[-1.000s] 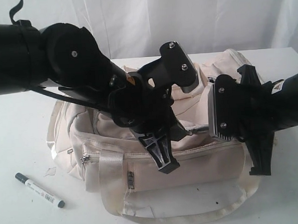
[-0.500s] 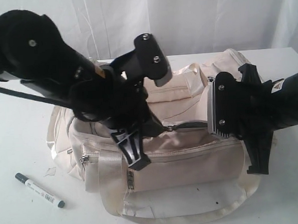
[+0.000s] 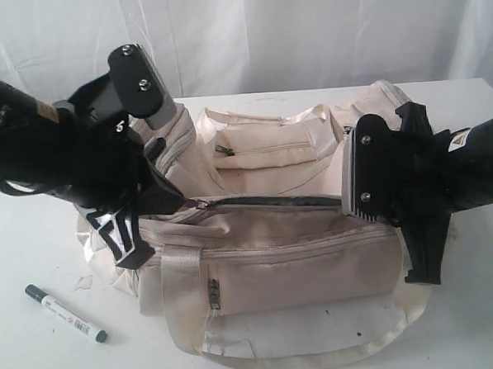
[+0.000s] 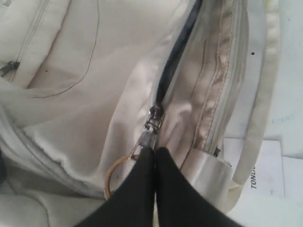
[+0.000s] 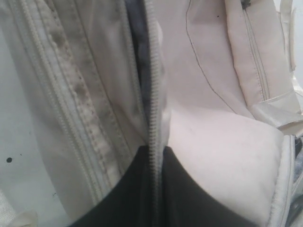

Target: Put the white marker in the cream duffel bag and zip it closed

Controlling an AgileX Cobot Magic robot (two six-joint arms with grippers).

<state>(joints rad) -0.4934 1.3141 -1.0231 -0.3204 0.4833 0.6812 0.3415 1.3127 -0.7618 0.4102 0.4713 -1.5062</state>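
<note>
Cream fabric, soft and slumped, makes up the cream duffel bag (image 3: 291,248), which lies on a white table (image 3: 18,246). A satiny strap handle (image 3: 181,279) loops down its front. Its top zip (image 3: 272,202) is a long dark slit with grey teeth, and darker lining shows inside. A smaller zipped pocket (image 3: 265,149) sits on the far panel, at 12 o'clock.

The left gripper (image 3: 177,200), matt black, is at the 9 o'clock end of the zip. Its tapered fingertips (image 4: 142,165) are clenched on the metal zip pull (image 4: 150,135), and a thin brass-coloured ring (image 4: 113,172) hangs beside it. The right gripper (image 5: 155,158) is at the 3 o'clock end, pinched tight on the bag's toothed zip edge, with a ribbed grey plate on its body.

The white marker (image 3: 65,313) lies flat on the table outside the bag, at about 8 o'clock from it and apart from it. It is slim, with a black cap and a black end. Its barrel print is too small to read.

At 6 o'clock a paper sheet (image 4: 258,175) pokes out from under the bag's strap, printed with letters starting "TON". White tabletop shows around the marker and along the 3 o'clock side. A white curtain (image 3: 305,33) closes the back.
</note>
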